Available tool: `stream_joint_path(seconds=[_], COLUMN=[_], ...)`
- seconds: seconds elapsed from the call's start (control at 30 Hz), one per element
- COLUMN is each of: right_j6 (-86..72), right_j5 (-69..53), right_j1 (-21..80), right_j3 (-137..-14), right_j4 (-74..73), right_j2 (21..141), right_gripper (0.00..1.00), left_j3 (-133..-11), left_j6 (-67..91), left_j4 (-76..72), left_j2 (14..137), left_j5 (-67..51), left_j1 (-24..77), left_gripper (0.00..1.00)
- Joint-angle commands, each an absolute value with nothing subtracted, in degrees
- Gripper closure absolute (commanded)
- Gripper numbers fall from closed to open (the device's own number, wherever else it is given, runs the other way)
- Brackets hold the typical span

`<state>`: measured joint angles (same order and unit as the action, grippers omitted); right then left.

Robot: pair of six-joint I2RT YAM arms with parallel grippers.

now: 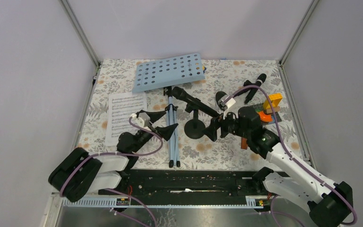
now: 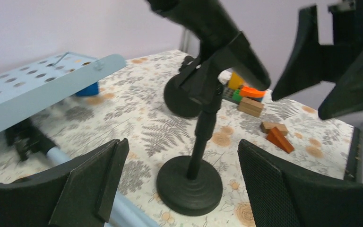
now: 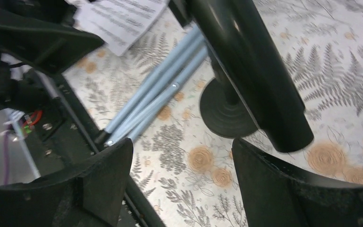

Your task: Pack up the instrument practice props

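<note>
Top external: a black microphone (image 1: 194, 101) sits tilted in its round-based holder (image 1: 194, 128) mid-bench. The tripod (image 1: 172, 130) lies just left of it, the music desk (image 1: 169, 72) is at the far edge, and the sheet music (image 1: 125, 117) is toward the left edge. The left gripper (image 1: 164, 124) and right gripper (image 1: 216, 128) flank the holder, both spread wide and empty. Toy blocks (image 1: 271, 108) sit near the right edge.

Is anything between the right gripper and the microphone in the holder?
Nothing visible. The right gripper is open, with the microphone end just ahead of it. The holder base and the tripod lie beyond, not in the gap.
</note>
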<state>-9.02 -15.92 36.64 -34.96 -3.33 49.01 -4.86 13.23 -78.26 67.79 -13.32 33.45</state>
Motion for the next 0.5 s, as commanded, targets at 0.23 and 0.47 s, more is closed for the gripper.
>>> stream_joint_path(seconds=[0.23,0.47], right_j6=[-0.35,9.05], right_j5=[-26.25,-21.81], right_j1=[33.93,33.93], right_j3=[-50.93,-55.04], right_j4=[-11.06,-17.04], right_j2=[48.88,48.72], right_gripper=[0.14,0.14], left_j3=[-18.1,-26.64], left_j6=[8.34,9.42], left_j4=[-90.79,-91.1], left_j2=[81.71,88.48], left_j5=[-37.13,-45.16], left_j1=[31.52,28.66], left_gripper=[0.04,0.04])
